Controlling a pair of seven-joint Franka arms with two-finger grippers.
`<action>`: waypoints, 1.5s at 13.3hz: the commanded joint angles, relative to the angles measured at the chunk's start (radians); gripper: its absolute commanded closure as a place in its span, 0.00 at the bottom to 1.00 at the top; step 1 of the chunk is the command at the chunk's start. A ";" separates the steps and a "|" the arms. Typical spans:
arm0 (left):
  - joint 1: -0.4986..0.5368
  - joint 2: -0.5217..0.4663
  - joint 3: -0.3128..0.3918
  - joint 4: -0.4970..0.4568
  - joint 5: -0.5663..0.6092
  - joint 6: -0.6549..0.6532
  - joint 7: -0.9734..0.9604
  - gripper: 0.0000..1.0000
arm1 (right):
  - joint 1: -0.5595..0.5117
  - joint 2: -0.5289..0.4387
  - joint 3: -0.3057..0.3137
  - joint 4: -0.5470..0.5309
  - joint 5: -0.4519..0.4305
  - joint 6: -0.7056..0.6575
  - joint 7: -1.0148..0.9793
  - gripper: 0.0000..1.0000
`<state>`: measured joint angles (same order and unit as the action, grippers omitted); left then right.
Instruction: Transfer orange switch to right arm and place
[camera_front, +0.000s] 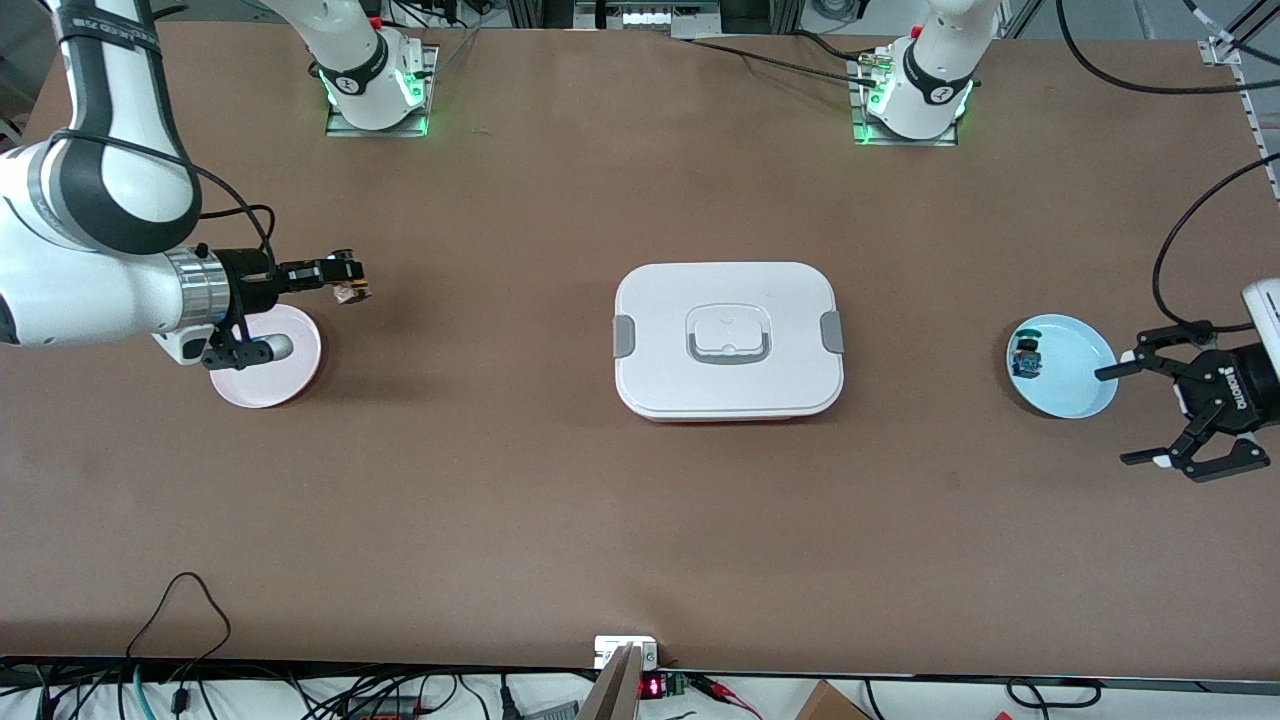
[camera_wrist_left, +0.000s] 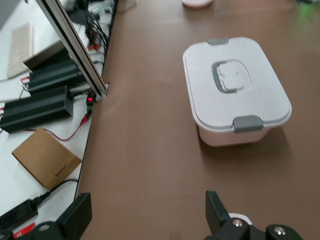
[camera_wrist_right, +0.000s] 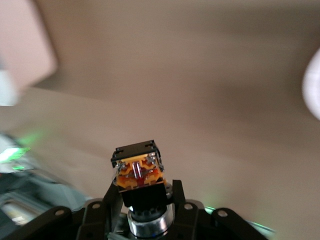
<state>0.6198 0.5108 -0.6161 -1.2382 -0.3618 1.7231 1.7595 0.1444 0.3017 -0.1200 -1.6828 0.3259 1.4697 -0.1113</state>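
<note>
My right gripper (camera_front: 352, 282) is shut on the orange switch (camera_front: 355, 291), a tiny black block with an orange part. It holds the switch in the air beside the pink plate (camera_front: 285, 385) at the right arm's end of the table. In the right wrist view the orange switch (camera_wrist_right: 138, 168) stands clamped between the two black fingers (camera_wrist_right: 111, 192). My left gripper (camera_front: 1135, 415) is open and empty, in the air beside the light blue plate (camera_front: 1080, 375) at the left arm's end. Its wide-apart fingertips (camera_wrist_left: 77, 216) show in the left wrist view.
A white lidded box (camera_front: 728, 338) with grey latches sits at the table's middle; it also shows in the left wrist view (camera_wrist_left: 235, 90). A small switch with blue-green parts (camera_front: 1026, 358) lies on the light blue plate. Cables and boxes (camera_wrist_left: 45, 157) lie past the table's edge nearest the front camera.
</note>
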 joint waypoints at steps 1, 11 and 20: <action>-0.061 -0.083 0.047 -0.004 0.070 -0.013 -0.047 0.00 | -0.014 0.028 0.011 0.018 -0.132 0.015 -0.011 1.00; -0.615 -0.451 0.556 -0.130 0.330 -0.013 -0.740 0.00 | -0.117 0.088 0.013 0.008 -0.284 0.118 -0.370 1.00; -0.683 -0.491 0.699 -0.283 0.365 -0.074 -1.282 0.00 | -0.135 0.088 0.013 -0.003 -0.384 0.290 -0.949 1.00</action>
<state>-0.0642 0.0547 0.0611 -1.4719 -0.0170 1.6791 0.5724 0.0278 0.3948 -0.1127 -1.6815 -0.0428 1.7271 -0.9248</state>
